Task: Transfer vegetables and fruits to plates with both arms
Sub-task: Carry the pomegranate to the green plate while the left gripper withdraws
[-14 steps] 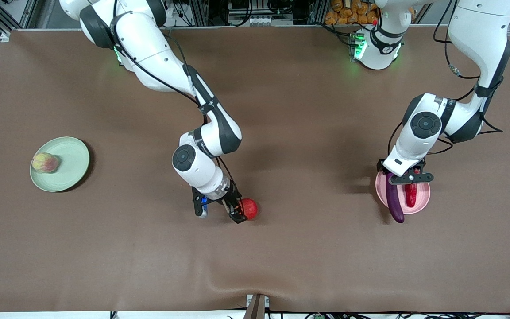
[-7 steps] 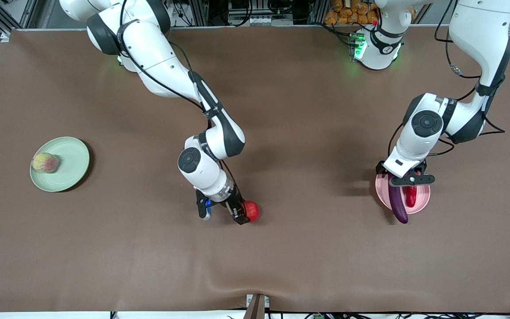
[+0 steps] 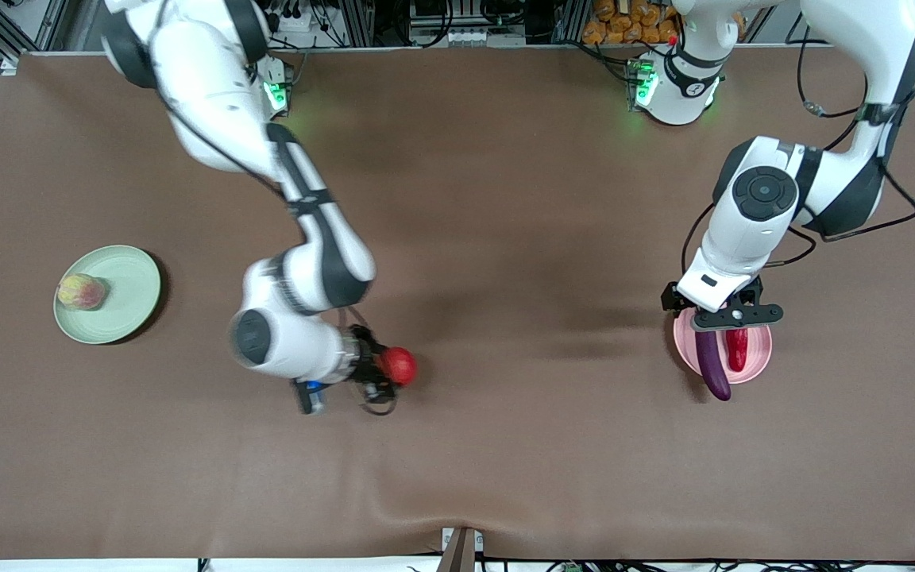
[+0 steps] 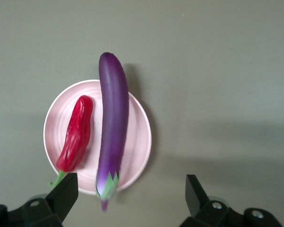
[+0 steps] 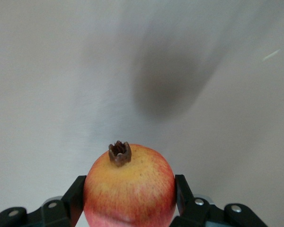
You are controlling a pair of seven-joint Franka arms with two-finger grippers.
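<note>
Your right gripper [image 3: 384, 372] is clamped on the pomegranate [image 3: 399, 365], up over bare table mid-width. Your left gripper [image 3: 726, 316] hangs spread wide and empty over the pink plate [image 4: 141, 142], where the eggplant [image 4: 112, 127] and chili [image 4: 76, 134] lie side by side. The peach [image 3: 81, 291] sits on the green plate [image 3: 128, 294] toward the right arm's end.

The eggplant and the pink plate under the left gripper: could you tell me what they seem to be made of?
Eggplant: probably moulded plastic or rubber; its purple skin is glossy and uniform, with a soft highlight along its length. Pink plate: smooth and glossy, with soft pale reflections and a thin even rim, so plastic or glazed ceramic; the look leaves it open.
</note>
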